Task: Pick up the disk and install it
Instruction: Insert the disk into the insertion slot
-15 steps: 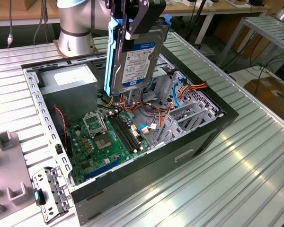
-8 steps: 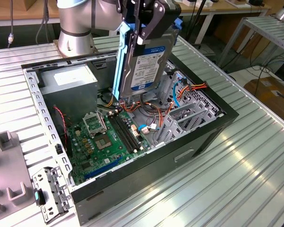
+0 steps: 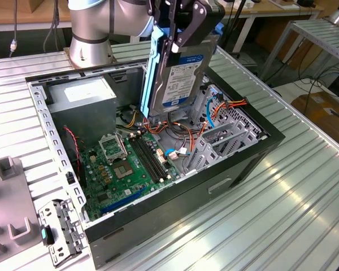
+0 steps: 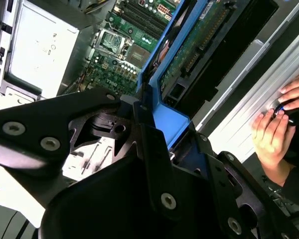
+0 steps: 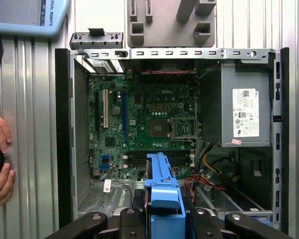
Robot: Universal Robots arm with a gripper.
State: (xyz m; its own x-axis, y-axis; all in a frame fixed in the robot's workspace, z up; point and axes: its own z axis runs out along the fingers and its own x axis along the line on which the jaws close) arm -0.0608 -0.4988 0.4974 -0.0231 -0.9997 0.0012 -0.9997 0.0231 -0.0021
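Observation:
The disk (image 3: pixel 178 73), a dark hard drive in a bright blue carrier frame, hangs on edge above the open computer case (image 3: pixel 260 141). My gripper (image 3: pixel 178 34) is shut on its upper end. The disk's lower end is over the cables between the motherboard (image 3: pixel 124 164) and the metal drive cage (image 3: pixel 226 130). In both wrist views the blue frame of the disk (image 4: pixel 172 119) (image 5: pixel 162 184) sticks out from the gripper (image 4: pixel 157 134) (image 5: pixel 162 219), with the motherboard (image 5: pixel 139 129) beyond it.
A grey power supply (image 3: pixel 82 96) fills the case's back corner. Orange and blue cables (image 3: pixel 226 107) lie by the cage. A person's hands (image 5: pixel 0 149) rest on the ribbed table beside the case. A grey fixture (image 3: pixel 5 169) and a metal bracket (image 3: pixel 59 231) lie at the exterior view's left.

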